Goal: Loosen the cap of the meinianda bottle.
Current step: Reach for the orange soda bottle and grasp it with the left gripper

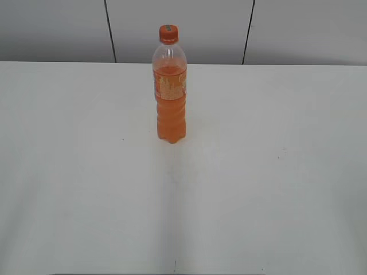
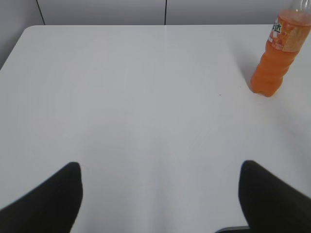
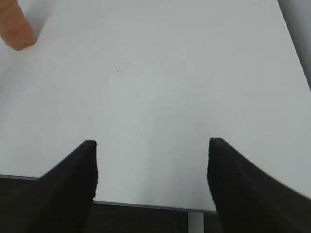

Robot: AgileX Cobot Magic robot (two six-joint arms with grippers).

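Observation:
The meinianda bottle [image 1: 170, 97] stands upright on the white table [image 1: 258, 172], a little left of centre toward the back, with orange liquid and an orange label band. Its orange cap [image 1: 168, 34] sits on top. In the left wrist view the bottle [image 2: 277, 63] is at the far upper right, cap out of frame. In the right wrist view only its lobed base [image 3: 17, 29] shows at the upper left. My left gripper [image 2: 160, 170] is open and empty, far from the bottle. My right gripper [image 3: 151, 145] is open and empty above the table's front edge. Neither gripper shows in the exterior view.
A grey panelled wall [image 1: 183, 28] runs behind the table. The table's front edge [image 3: 146, 206] lies just under my right gripper, with dark floor beyond. The table's far left corner [image 2: 29, 30] shows in the left wrist view.

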